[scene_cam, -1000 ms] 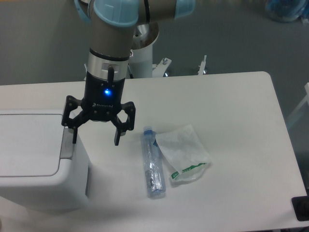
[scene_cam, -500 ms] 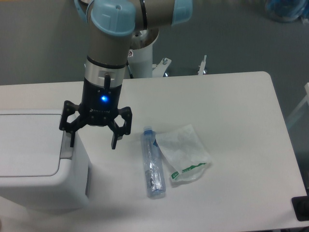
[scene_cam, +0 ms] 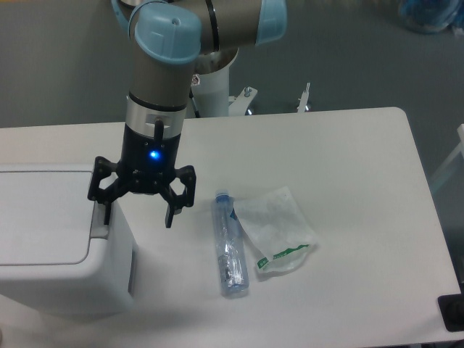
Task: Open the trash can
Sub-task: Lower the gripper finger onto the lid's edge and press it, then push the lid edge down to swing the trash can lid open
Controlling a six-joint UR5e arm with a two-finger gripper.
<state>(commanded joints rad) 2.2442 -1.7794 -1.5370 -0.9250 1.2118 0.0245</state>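
Since the earlier frame the black two-finger gripper point(scene_cam: 138, 215) has crept left and lower, jaws spread wide, one finger reaching the grey push-button strip point(scene_cam: 100, 224) on the large boxy white plastic trash can point(scene_cam: 54, 246) at lower left, apparently to press it.

I'm looking into a robotics lab. A pedestal-mounted arm point(scene_cam: 196, 43) stands at a bare white tabletop point(scene_cam: 348, 167). Plain grey flooring point(scene_cam: 348, 58) lies behind.

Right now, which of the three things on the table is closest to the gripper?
The trash can: the open gripper hangs over its right edge by the grey button strip, while the bottle and the plastic bag lie farther right.
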